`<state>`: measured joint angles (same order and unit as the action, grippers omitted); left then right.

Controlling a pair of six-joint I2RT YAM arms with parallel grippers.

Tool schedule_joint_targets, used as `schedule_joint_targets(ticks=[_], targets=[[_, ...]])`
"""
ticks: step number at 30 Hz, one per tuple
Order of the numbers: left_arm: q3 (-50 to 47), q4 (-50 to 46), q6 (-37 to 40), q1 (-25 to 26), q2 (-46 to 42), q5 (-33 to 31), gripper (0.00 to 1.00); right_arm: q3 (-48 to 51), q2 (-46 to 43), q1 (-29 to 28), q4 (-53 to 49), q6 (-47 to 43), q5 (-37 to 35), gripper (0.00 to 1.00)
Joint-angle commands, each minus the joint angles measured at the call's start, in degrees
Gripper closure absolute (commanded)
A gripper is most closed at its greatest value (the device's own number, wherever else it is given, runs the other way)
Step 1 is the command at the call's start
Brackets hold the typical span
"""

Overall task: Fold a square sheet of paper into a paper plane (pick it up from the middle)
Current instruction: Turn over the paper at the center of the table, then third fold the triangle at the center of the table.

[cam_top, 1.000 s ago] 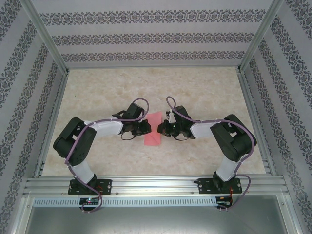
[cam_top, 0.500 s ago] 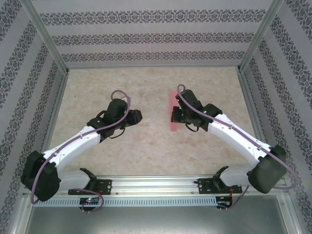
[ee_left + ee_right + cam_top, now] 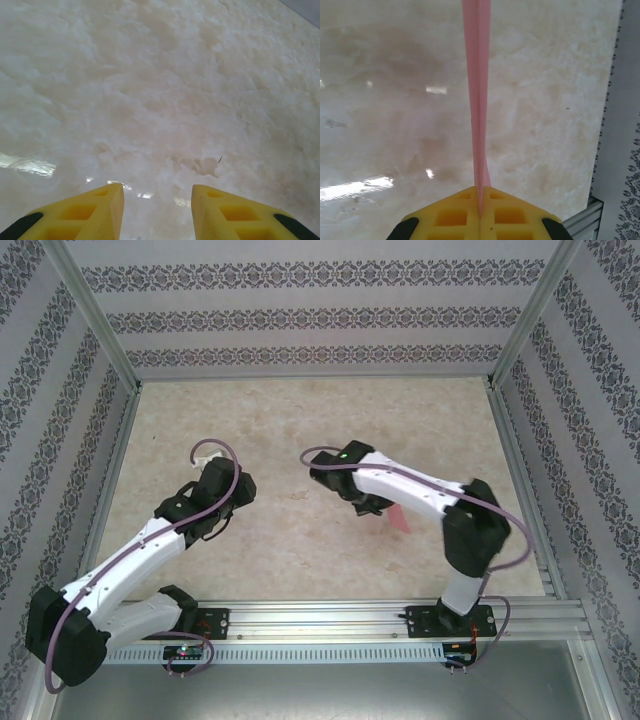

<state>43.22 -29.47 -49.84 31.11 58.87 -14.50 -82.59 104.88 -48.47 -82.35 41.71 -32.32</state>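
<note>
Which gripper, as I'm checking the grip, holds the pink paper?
The right gripper: its jaws are shut on the folded pink paper, seen edge-on. The left gripper stands open over the bare table, holding nothing.

Bright even light, glare on table [image 3: 355,189], faint shadows, wrist pics soft

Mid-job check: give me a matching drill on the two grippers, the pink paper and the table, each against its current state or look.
Things:
1. left gripper
2. right gripper
3. pink paper
4. table

States:
A. pale, marbled, glossy
B. jaws shut on the paper
C. jaws apart, nothing between them
D. folded thin, pinched at one end, sticking out ahead

Pairs: 1-C, 2-B, 3-D, 4-A
</note>
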Motion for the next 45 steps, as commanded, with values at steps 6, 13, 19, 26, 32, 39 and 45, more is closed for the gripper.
schedule_joint_targets(ticks=[6,13,19,26,32,39,45], targets=[[-1.96,-5.46,-2.37,-1.39,-6.26,-7.59,0.56,-11.03,14.82,-4.13,5.26,0.3,10.25,0.97],[-1.91,-5.95,-1.74,-1.8,-6.78,-7.24,0.56,-16.66,20.18,-5.65,8.94,-0.12,17.43,0.91],[-1.04,-5.42,-0.85,-1.89,-5.9,-5.51,0.54,-16.12,19.52,-5.77,18.75,-2.07,27.06,0.73],[0.88,-6.1,0.5,-1.88,-4.49,-2.13,0.52,-4.61,5.66,-3.9,39.78,-0.09,37.08,0.57],[1.16,-1.93,3.07,-1.87,-1.55,7.51,0.5,10.91,-10.86,-0.78,49.54,1.17,32.36,0.51],[2.26,3.39,5.18,-1.59,6.66,22.74,0.49,32.79,-32.78,2.99,55.32,4.39,25.3,0.44],[1.95,2.35,6.84,-1.57,8.37,28.74,0.49,46.72,-44.86,5.66,60.19,8.33,29.48,0.4]])
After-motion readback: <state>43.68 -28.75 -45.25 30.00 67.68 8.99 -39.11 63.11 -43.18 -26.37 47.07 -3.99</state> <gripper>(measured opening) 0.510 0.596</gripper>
